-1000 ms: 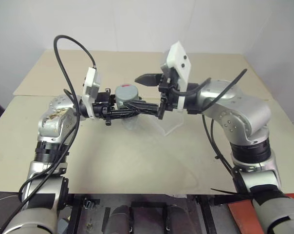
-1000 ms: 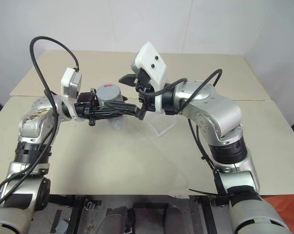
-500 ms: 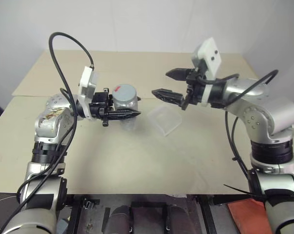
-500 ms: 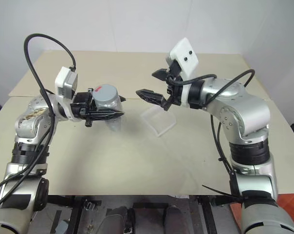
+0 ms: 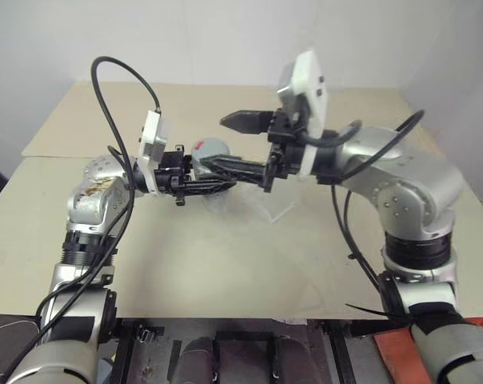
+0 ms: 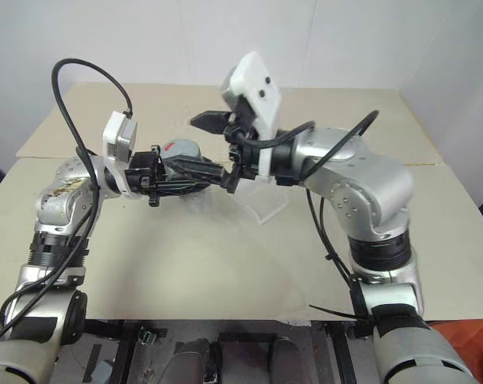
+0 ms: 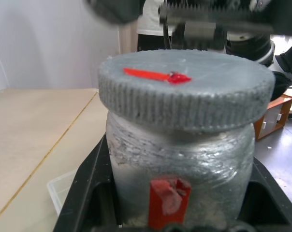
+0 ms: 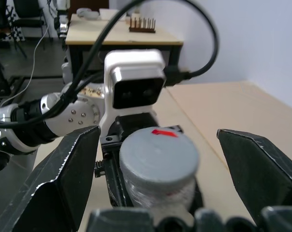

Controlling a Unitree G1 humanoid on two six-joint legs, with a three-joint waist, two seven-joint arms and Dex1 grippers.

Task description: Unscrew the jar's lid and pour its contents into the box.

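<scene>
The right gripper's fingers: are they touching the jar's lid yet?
Apart. The right wrist view shows both fingers standing wide of the lid, with clear gaps either side.

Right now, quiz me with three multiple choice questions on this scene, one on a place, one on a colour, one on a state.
1. Where is the jar?
A. in the left gripper
B. on the table
C. in the box

2. What colour is the mark on the lid?
A. blue
B. red
C. green

3. How is the right gripper?
A. shut on the lid
B. open around the lid
C. holding the box

Answers:
1 A, its fingers clamp the jar's sides.
2 B, a red streak shows on top.
3 B, its fingers stand apart either side of the lid.
</scene>
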